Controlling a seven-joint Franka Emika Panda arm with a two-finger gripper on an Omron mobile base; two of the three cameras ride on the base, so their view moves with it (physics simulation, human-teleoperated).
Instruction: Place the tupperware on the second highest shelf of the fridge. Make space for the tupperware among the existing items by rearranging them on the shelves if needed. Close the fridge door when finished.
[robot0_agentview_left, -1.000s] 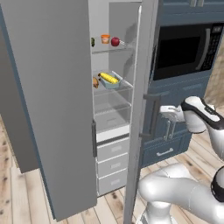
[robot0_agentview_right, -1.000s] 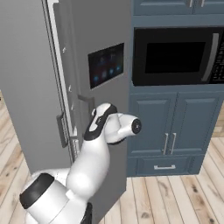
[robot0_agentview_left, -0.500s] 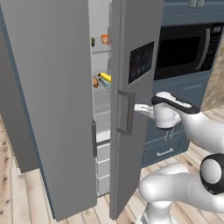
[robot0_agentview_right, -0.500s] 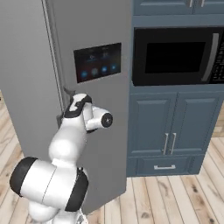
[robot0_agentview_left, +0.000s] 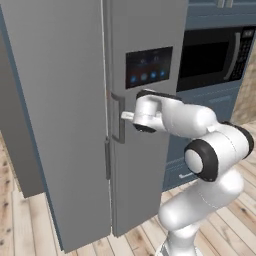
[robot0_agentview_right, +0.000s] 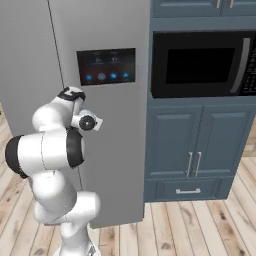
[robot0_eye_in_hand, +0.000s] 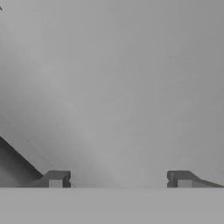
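Fridge door (robot0_agentview_left: 145, 165) looks closed; gripper (robot0_eye_in_hand: 118, 179) jaws spread wide, empty, facing its grey face near handle (robot0_agentview_left: 118, 119).

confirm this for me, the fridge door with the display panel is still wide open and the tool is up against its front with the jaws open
Not quite. The fridge door is shut or all but shut, not wide open: the left base view shows it lined up with the plain door beside it, hiding the shelves. The rest holds: the tool faces the door's grey front in the hand view, jaws apart and empty.
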